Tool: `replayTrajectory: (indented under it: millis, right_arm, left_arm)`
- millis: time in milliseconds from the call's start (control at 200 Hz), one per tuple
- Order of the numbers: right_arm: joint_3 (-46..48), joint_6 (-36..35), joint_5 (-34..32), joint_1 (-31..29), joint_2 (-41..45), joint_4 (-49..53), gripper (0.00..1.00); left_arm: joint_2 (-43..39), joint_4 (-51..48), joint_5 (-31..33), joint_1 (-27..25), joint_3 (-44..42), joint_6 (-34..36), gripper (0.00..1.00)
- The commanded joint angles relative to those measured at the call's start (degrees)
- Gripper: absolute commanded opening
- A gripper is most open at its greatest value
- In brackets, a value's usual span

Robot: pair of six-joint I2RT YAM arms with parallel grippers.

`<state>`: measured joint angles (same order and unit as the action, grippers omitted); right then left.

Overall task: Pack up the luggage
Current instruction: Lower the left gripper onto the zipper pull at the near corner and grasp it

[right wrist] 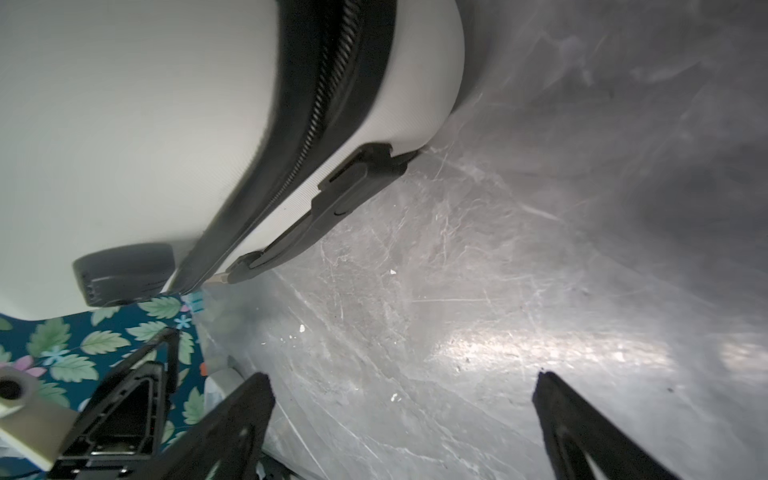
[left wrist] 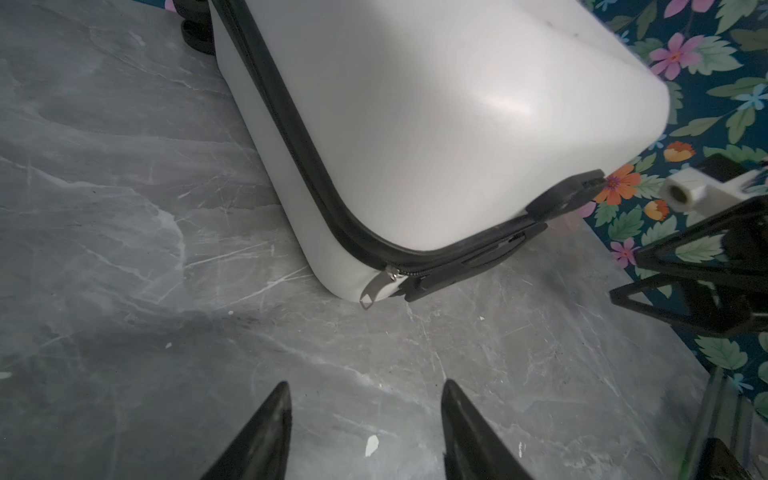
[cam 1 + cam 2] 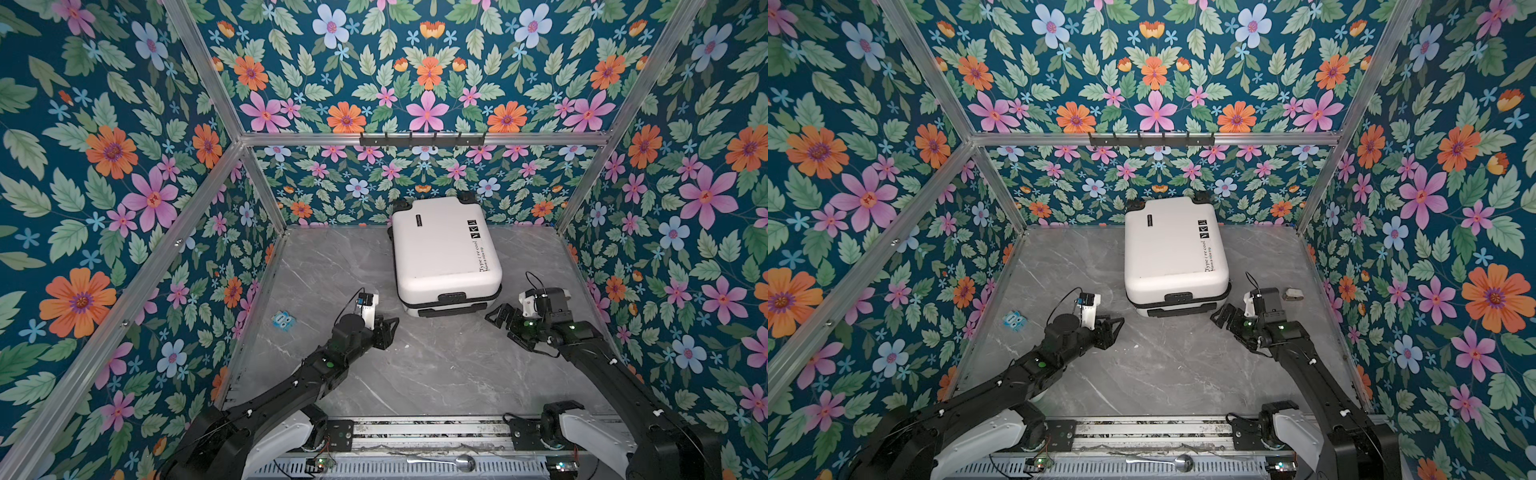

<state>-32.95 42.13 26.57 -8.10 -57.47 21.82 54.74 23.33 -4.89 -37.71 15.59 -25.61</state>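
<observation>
The luggage [image 3: 444, 249] [image 3: 1175, 249], a small white hard-shell suitcase, lies flat with its lid down near the back wall, handle end toward me. The left wrist view shows its near corner [image 2: 436, 104] with a metal zipper pull [image 2: 376, 286] hanging there. My left gripper [image 3: 390, 330] [image 3: 1116, 331] [image 2: 368, 384] hovers open and empty just left of the handle end. On the other side of that end, my right gripper [image 3: 498, 326] [image 3: 1224, 328] [image 1: 403, 376] stands wide open over bare tabletop. The right wrist view shows the black zipper band [image 1: 316, 124].
A small blue packet [image 3: 283, 320] [image 3: 1016, 320] lies at the left of the grey marble tabletop [image 3: 415, 365]. A small grey-white object [image 3: 1293, 295] sits behind the right wrist. A black hook rail [image 3: 422, 139] hangs on the back wall. Floral walls enclose three sides.
</observation>
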Motion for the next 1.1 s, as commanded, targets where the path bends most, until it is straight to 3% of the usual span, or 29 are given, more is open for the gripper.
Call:
replayTrajectory:
  millis: [0,105,230,360,600,1100]
  right_arm:
    - [3.79,9.41,4.14,-0.40,0.44,-16.42,0.84]
    - [7.42,14.95,3.64,-1.51,0.20,-25.58,0.71]
    - [7.73,16.22,1.82,-2.73,-1.03,-27.42,0.61]
    - [5.96,14.25,0.89,-2.74,-1.03,-24.03,0.61]
    - [3.82,11.67,-1.10,-2.72,1.35,-18.19,0.63]
    - [1.07,9.78,0.06,-2.67,4.60,-11.68,0.63]
  left_arm:
    - [-1.49,11.45,2.80,-0.35,-4.66,-0.85,0.57]
    - [0.19,22.86,2.30,-0.39,-9.51,0.27,0.54]
    - [6.78,33.44,1.85,-0.59,-11.25,2.48,0.50]
    - [15.00,41.40,2.60,-3.06,-10.24,5.89,0.43]
    - [27.87,50.85,6.26,-6.25,-6.10,10.04,0.41]
    - [46.87,58.52,11.63,-6.56,0.78,10.43,0.34]
